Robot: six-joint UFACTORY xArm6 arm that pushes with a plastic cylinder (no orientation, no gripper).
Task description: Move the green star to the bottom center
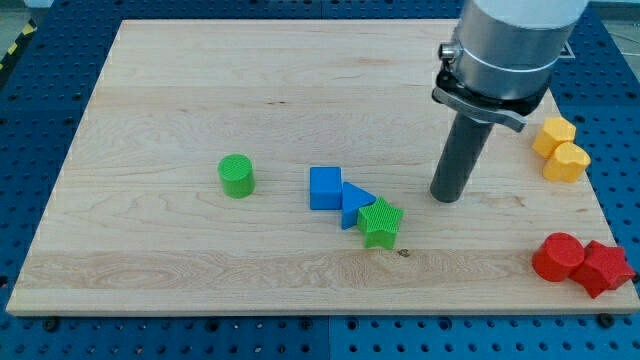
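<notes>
The green star (380,222) lies on the wooden board (200,100), a little right of centre and toward the view's bottom. It touches a blue triangle (355,202) at its upper left. My tip (447,197) rests on the board to the right of the star and slightly above it, with a gap between them.
A blue cube (325,187) sits against the triangle's left side. A green cylinder (237,176) stands further left. Two joined yellow blocks (560,148) lie at the right edge. Two red blocks (582,263) lie at the bottom right corner.
</notes>
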